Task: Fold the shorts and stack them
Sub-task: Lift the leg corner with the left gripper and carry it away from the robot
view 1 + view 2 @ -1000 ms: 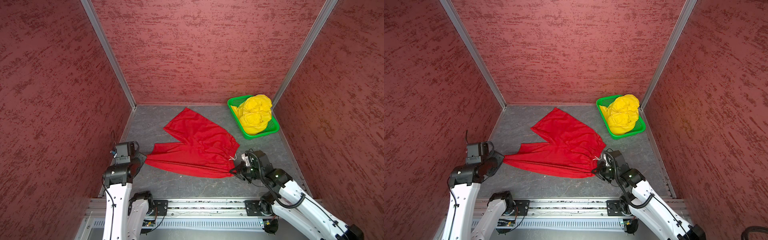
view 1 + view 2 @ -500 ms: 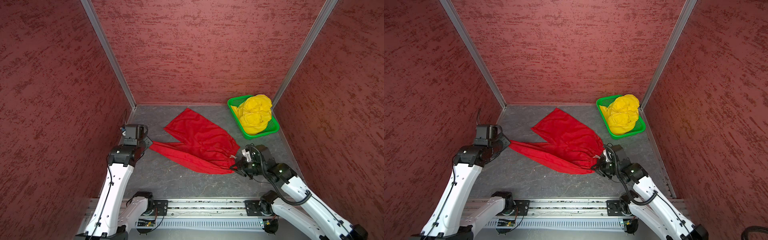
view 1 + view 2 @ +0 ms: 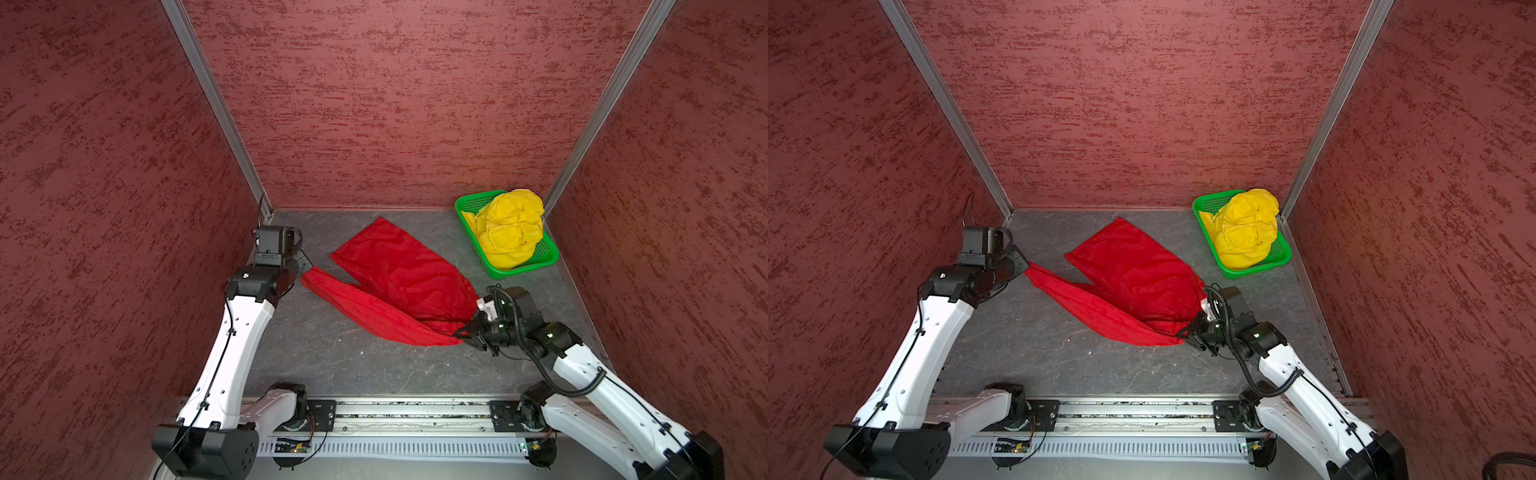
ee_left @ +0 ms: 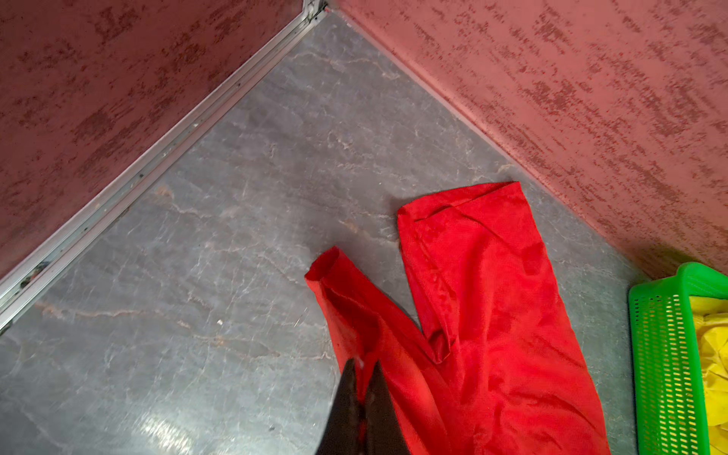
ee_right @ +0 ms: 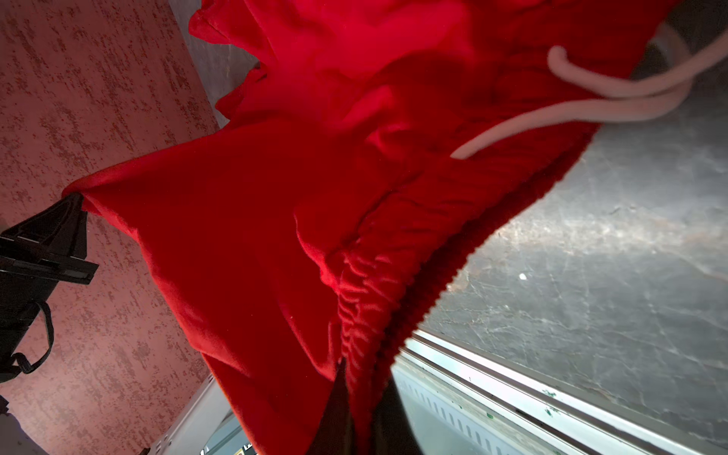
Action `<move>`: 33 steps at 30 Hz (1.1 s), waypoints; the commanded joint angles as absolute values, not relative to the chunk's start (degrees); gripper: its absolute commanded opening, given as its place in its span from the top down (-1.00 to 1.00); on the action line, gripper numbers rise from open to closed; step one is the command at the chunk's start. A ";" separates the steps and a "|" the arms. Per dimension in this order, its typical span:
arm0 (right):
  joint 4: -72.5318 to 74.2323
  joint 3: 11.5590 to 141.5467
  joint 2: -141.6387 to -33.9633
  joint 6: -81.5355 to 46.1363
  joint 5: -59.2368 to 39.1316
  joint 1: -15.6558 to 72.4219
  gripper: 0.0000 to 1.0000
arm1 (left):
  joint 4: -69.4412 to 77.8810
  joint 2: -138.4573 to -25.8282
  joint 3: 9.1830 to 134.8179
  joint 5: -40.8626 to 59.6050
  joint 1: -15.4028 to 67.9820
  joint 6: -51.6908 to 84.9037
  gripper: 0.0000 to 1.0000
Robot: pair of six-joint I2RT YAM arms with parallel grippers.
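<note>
**Strung between two tools: the red shorts**

Spread over the middle of the table, with one leg flat and pointing to the far edge; with the other leg gathered into a taut band running from near the left edge to the front right; pinched at that leg's hem by the left tool, clamped tight on the red cloth; pinched at the ruched waistband by the right tool, likewise clamped on cloth; with the white drawstring hanging loose just beside that grip; well apart, heaped unfolded in the green basket at the far right corner, the yellow shorts.
</note>
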State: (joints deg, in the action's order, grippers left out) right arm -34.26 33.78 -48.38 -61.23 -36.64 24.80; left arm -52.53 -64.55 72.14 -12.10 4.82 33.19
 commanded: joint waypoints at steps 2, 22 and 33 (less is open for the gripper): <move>-30.91 34.99 -49.08 -59.79 -40.76 21.53 1.00 | -48.23 -67.78 76.05 -13.21 5.22 30.28 1.00; -36.96 43.00 -59.72 -54.54 -43.81 15.06 1.00 | -43.24 -81.27 88.18 -14.07 7.99 22.66 1.00; -38.92 42.20 -60.78 -54.54 -46.45 12.12 1.00 | -40.80 -92.27 97.64 -15.13 10.56 18.01 1.00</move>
State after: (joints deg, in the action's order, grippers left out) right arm -36.40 41.63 -60.25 -55.40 -45.04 13.30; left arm -44.38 -90.54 94.37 -12.69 10.00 20.64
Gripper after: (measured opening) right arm 0.092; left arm 0.059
